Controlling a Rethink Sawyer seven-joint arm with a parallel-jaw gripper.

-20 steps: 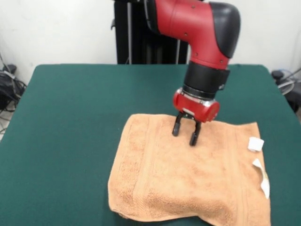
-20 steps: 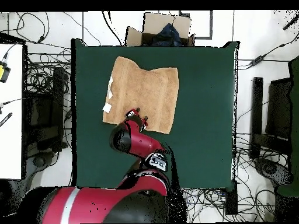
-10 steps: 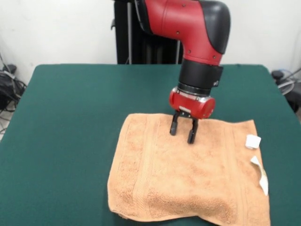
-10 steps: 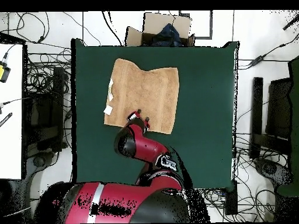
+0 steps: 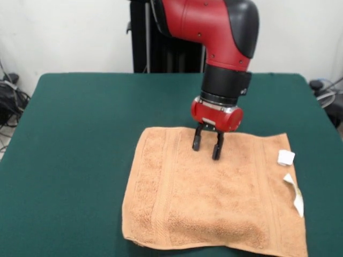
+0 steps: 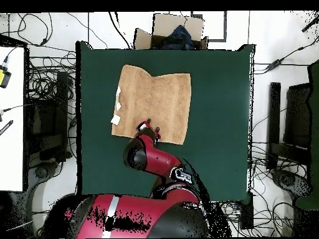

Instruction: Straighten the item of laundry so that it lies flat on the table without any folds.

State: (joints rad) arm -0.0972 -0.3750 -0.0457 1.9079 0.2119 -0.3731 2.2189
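The orange-tan terry towel lies spread on the dark green table, right of centre in the front view, with two white tags at its right edge. Its near edge looks slightly rumpled. In the overhead view the towel lies in the table's upper middle, tags on its left edge. My gripper points down over the towel's far edge, its fingers apart with nothing between them, tips at or just above the cloth. It also shows in the overhead view.
The red and black arm comes down from the top centre. The black pedestal column stands behind the table's far edge. Cables and a cardboard box lie off the table. The towel's near edge is close to the table's front edge.
The gripper has shifted slightly left and toward the far edge of the towel. The towel has slid a little with it and lies flatter, with its tags moved away from the near edge.
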